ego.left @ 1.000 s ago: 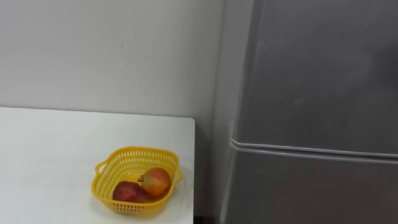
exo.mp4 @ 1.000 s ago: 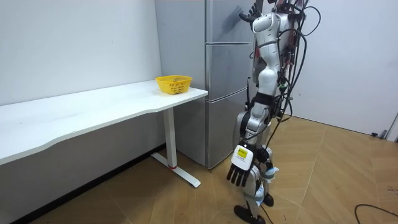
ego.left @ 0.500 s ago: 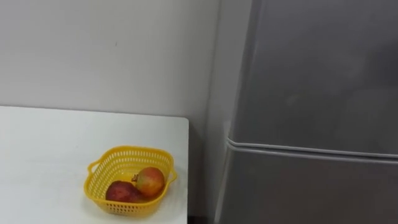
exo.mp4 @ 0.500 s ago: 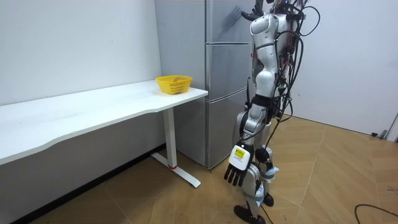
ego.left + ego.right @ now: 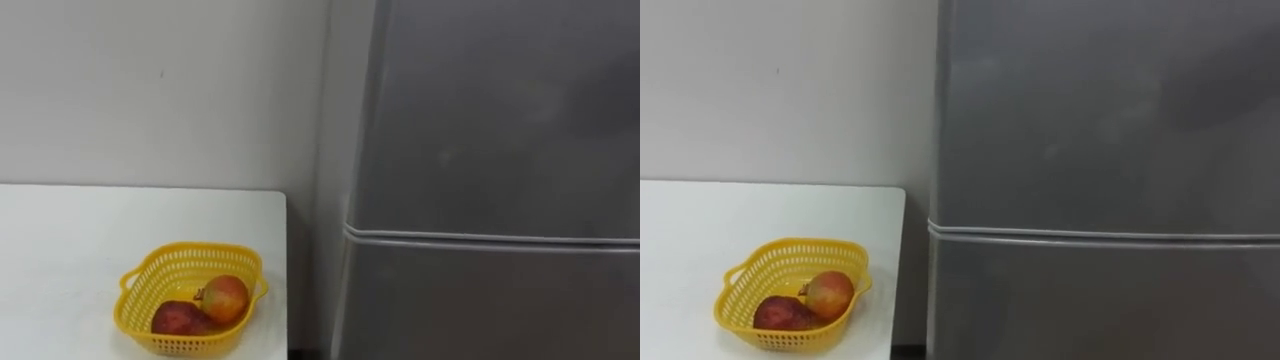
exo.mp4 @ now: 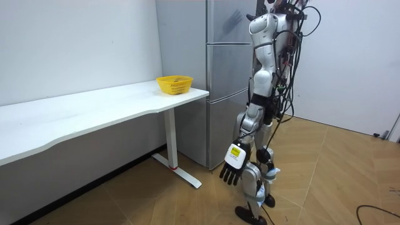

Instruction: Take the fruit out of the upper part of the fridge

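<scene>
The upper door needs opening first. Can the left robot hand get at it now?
Probably not yet: the left robot hand hangs open by the knee, well below the shut upper door.

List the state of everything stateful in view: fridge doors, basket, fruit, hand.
upper fridge door: shut.
lower fridge door: shut.
yellow basket: upright near the white table edge next to the fridge, holding two fruits.
red-yellow fruit: in the basket, against the dark red fruit.
left hand: hanging low by the leg, fingers open, holding nothing.
</scene>
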`<state>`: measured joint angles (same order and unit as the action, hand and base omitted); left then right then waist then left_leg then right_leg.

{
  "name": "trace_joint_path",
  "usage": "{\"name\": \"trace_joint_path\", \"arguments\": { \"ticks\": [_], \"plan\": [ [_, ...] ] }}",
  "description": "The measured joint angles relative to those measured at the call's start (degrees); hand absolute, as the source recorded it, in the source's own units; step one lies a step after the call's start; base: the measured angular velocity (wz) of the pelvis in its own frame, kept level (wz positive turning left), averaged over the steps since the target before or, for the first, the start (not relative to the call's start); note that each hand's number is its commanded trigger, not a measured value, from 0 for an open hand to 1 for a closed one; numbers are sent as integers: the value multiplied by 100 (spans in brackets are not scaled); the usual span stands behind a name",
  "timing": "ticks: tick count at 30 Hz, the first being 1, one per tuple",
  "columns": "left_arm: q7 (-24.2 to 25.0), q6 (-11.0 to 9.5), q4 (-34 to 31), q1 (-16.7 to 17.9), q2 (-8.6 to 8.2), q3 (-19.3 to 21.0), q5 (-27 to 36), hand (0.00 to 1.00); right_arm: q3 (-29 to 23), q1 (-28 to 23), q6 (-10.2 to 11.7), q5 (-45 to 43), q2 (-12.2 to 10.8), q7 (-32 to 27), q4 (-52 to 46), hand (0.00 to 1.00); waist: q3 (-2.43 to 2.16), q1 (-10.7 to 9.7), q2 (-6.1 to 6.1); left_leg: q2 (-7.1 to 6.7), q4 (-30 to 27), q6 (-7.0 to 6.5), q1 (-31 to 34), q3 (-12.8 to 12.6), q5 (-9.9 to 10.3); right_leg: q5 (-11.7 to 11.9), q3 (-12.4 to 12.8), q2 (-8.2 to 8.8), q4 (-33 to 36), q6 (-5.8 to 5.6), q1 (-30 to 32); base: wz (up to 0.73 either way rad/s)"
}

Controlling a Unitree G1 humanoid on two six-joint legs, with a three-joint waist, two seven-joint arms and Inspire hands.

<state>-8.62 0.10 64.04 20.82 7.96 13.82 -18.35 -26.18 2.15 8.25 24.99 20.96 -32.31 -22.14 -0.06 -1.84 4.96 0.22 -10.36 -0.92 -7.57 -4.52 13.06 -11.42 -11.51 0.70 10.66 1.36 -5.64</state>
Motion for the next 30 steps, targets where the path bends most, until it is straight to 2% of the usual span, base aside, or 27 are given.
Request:
{"name": "trace_joint_path", "arguments": {
  "ticks": [2,7,9,12,13,14,15,16,17,18,19,21,23,26,28,29,30],
  "plan": [
    [5,3,-3,-4,-6,-78,0,0,-14,-167,-2,-49,-1,-94,108,0,-4,-109,-24,3,2,0,-4,-27,0,0,22,14,3,0,26,-7],
    [37,41,-19,-25,-2,-60,-7,0,-290,-686,-10,-318,-17,-134,478,0,-11,-153,-94,28,80,0,-25,-170,0,0,208,-28,-2,-1,101,-14],
    [39,85,-35,-42,2,-65,5,0,-295,-897,-13,-329,-91,-122,681,0,-13,-239,-101,27,77,0,-28,-202,0,2,248,-63,-4,-3,102,-12],
    [69,163,-59,-184,40,-212,-18,0,-202,-1367,-26,-326,-326,-85,1289,0,-4,-255,-200,51,84,0,5,-356,1,39,379,-83,11,-1,154,-21],
    [72,188,-73,-207,43,-254,-18,0,-176,-1475,-59,-322,-369,-64,1408,0,-10,-253,-203,55,92,0,4,-386,1,52,381,-85,14,1,154,-22],
    [77,252,-147,-227,46,-347,-13,0,-53,-1692,-84,-327,-485,-23,1688,0,3,-260,-197,58,92,1,10,-431,1,56,390,-86,14,1,166,-13],
    [81,317,-229,-250,48,-395,-12,0,104,-1874,-115,-325,-625,63,2086,0,-20,-266,-178,59,94,0,4,-435,1,57,410,-81,7,1,165,-11],
    [82,348,-246,-266,49,-417,-15,0,195,-1922,-167,-326,-701,112,2319,0,-16,-268,-234,62,94,0,0,-443,1,58,428,-83,6,3,165,-12],
    [84,406,-226,-329,55,-482,-24,0,409,-1930,-275,-329,-817,240,2921,0,-32,-266,-204,71,95,1,-21,-475,1,65,468,-89,19,12,164,-14],
    [89,472,-221,-378,55,-572,-23,0,622,-1932,-408,-327,-882,400,3585,0,-12,-264,-240,101,95,1,-40,-482,1,68,494,-91,19,16,156,-13],
    [101,481,-225,-383,50,-594,-24,0,724,-1933,-466,-326,-900,507,3911,0,-23,-266,-160,104,98,1,-47,-482,1,68,493,-86,13,16,152,-7],
    [203,506,-246,-403,30,-610,-45,0,891,-1938,-706,-287,-1000,760,4665,0,-33,-232,-235,94,122,2,-58,-481,2,67,516,-86,10,15,157,-4],
    [303,595,-252,-430,45,-625,-42,0,1133,-1885,-762,-214,-1029,1064,5595,0,-43,-243,-304,99,129,2,-68,-467,1,65,510,-82,-1,14,151,0],
    [353,637,-264,-447,61,-627,-105,0,1172,-1726,-834,-206,-1138,1281,6589,0,-36,-226,-314,99,128,2,-69,-471,2,63,504,-87,-21,14,147,4],
    [450,703,-271,-444,62,-638,-146,0,1171,-1592,-836,-198,-1149,1434,7114,0,-34,-265,-312,105,125,2,-74,-464,2,64,490,-85,-22,15,112,4],
    [473,725,-291,-437,62,-681,-152,0,1201,-1543,-849,-163,-1150,1497,7424,0,-18,-241,-328,104,123,2,-97,-459,2,63,490,-84,-26,14,88,3],
    [483,755,-390,-393,60,-726,-173,0,1301,-1515,-894,-124,-1153,1574,7647,0,-25,-239,-301,102,121,2,-105,-446,2,62,487,-82,-26,13,79,3]
  ]
}}
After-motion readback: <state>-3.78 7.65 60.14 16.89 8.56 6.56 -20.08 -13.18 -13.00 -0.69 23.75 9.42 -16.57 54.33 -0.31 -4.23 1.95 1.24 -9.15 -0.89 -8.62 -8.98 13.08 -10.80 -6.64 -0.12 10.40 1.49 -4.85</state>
